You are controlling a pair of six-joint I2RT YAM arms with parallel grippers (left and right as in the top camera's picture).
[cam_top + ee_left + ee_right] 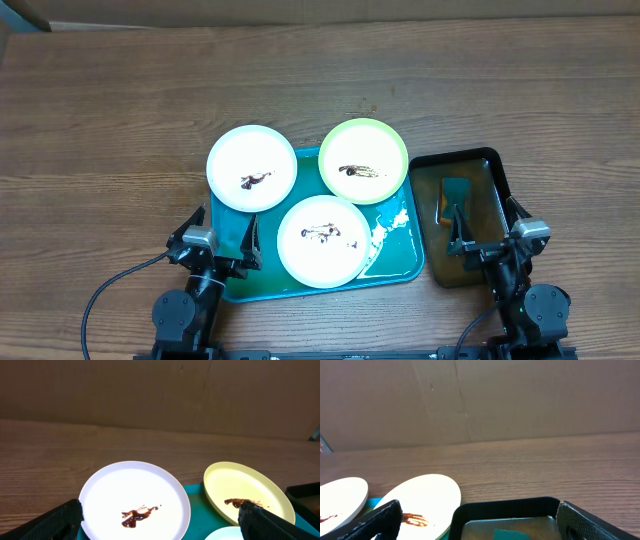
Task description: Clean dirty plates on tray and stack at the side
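Currently one teal tray lies on the table with its long axis running left to right, slightly skewed, and white suds on its right half.

Plates: three in total, two white and one pale green, all lying flat and face up.
- The far white plate sits on the tray's far left corner and overhangs the rim onto the table.
- The green plate sits at the far right of the tray and overhangs the far rim.
- The near white plate lies fully inside the tray, toward the near rim.
- The three lie just beside one another; whether their rims touch cannot be told.
- Each plate carries one dark brown smear at its centre. The smear on the green plate runs roughly left to right.

One black tray stands just to the right of the teal tray, with its long axis running near to far. It holds brownish liquid and one green sponge.

Grippers: two.
- The left gripper is over the near left end of the teal tray, spread wide and holding nothing.
- The right gripper is over the near end of the black tray, likewise spread wide and empty.
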